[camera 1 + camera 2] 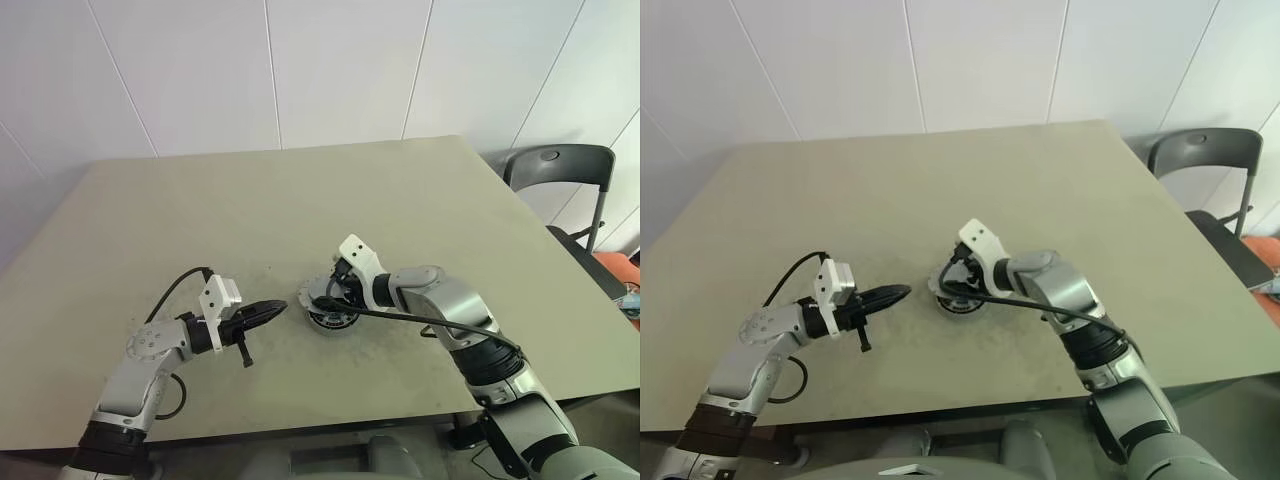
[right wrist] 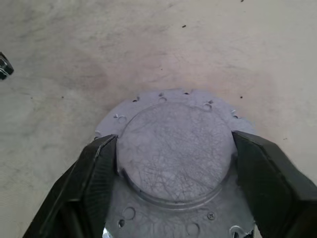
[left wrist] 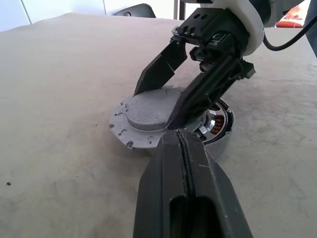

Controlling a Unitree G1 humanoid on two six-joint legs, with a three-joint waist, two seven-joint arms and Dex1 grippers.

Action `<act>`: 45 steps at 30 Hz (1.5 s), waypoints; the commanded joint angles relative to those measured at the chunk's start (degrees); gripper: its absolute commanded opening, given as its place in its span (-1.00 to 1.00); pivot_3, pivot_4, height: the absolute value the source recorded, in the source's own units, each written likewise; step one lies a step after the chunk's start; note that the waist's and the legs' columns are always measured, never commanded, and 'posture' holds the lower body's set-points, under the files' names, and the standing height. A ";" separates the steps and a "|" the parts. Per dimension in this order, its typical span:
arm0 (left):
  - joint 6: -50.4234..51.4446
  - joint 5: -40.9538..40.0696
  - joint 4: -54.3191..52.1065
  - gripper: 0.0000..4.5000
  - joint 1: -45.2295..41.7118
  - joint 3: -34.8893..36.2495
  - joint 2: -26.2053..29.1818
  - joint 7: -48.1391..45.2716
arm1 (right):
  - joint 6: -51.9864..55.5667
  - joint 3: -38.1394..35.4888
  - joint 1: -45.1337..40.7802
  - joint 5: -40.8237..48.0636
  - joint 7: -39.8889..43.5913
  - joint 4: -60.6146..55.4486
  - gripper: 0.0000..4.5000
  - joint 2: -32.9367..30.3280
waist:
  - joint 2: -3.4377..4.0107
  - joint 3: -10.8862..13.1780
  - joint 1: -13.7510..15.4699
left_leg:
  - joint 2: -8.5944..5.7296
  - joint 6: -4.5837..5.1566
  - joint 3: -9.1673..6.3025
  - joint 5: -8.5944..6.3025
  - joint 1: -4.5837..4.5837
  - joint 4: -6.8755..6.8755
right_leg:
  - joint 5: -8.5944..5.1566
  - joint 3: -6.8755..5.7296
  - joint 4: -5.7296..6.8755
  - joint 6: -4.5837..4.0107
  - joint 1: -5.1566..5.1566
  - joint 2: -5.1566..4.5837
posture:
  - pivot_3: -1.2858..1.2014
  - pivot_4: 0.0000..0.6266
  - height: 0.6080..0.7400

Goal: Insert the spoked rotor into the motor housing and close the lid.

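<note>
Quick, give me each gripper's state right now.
Left gripper: shut, holding nothing, pointing at the motor housing.
Right gripper: fingers astride the raised centre of the lid, which lies on the housing.

Soft, even daylight filling room; white wall panels [image 1: 330,70] glowing bright without glare. Surface [image 1: 250,210] showing matte, evenly lit, arms casting only faint diffuse shadows. Head views bending straight edges slightly toward corners. In left wrist view, near left hand [image 3: 185,193] blurring out of focus, lid [image 3: 148,111] staying sharp. In right wrist view, lid's scratches reading crisp, dark fingers [image 2: 81,191] softening at frame edge.
</note>
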 commanded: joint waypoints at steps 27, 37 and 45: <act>3.27 0.29 -4.93 -1.00 -1.79 0.38 0.69 1.85 | -27.30 1.06 7.41 -2.84 15.68 -1.61 0.44 -11.13 | -0.01 0.02 0.11 | 0.00 0.00 0.01 0.00 -0.07 0.01 | -0.09 0.00 -0.05 0.16 -0.03 -0.01 | 0.03 -1.00 1.00; 4.71 -0.12 -6.53 -1.00 -1.90 0.74 1.11 2.13 | -26.15 0.90 8.00 -3.39 15.77 -0.12 0.44 -11.41 | -0.01 0.01 0.11 | 0.00 0.00 0.01 0.00 -0.05 0.01 | -0.09 0.00 -0.05 0.15 0.00 -0.01 | 0.03 -1.00 1.00; 7.94 0.02 -10.35 -1.00 -2.44 -0.69 0.20 4.28 | -24.62 -0.35 9.40 -1.36 18.08 0.82 0.44 -13.08 | -0.03 0.01 0.32 | -0.02 0.00 0.01 0.00 -0.01 0.04 | -0.13 0.00 -0.08 0.19 0.10 -0.03 | 0.03 -1.00 1.00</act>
